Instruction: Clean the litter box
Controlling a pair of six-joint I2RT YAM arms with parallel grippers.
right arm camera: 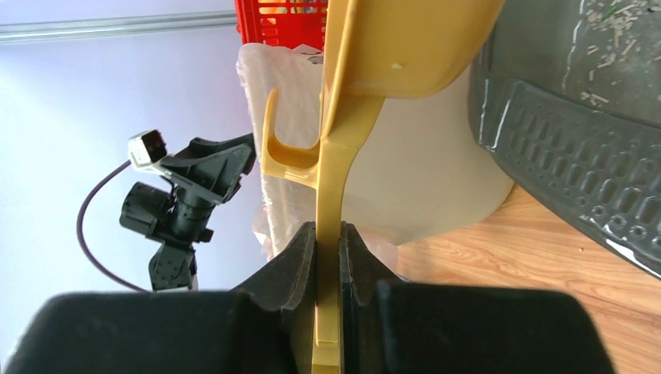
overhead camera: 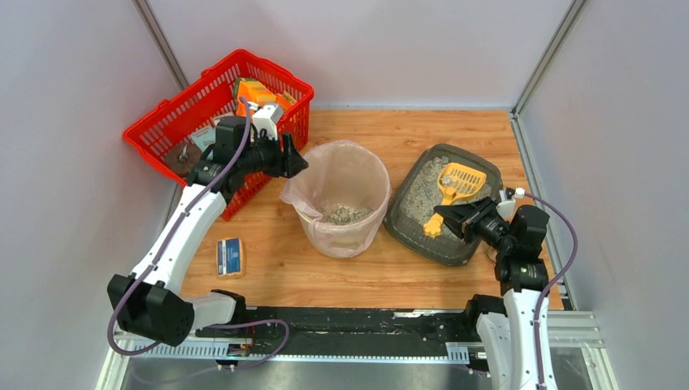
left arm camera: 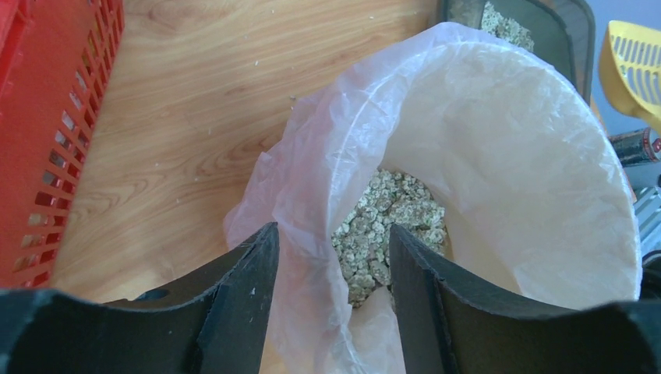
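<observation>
**Two grips on one wooden table (overhead camera: pixel 268 272)**

My right gripper (right arm camera: pixel 327 230) pinches the yellow scoop (overhead camera: pixel 457 183) by its handle, blade over the litter box (overhead camera: pixel 435 250) at the table's right edge. My left gripper (left arm camera: pixel 331 234) is spread astride the lined bin (overhead camera: pixel 357 166) rim, mid-table. Pale grey walls (overhead camera: pixel 366 49) enclose three sides.

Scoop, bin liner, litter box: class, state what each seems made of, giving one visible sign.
The scoop looks like hard yellow plastic: moulded slots, smooth sheen. The bin liner seems thin translucent plastic film: wrinkled, draped over the rim. The litter box is probably moulded dark grey plastic: embossed pattern on its rim.
</observation>
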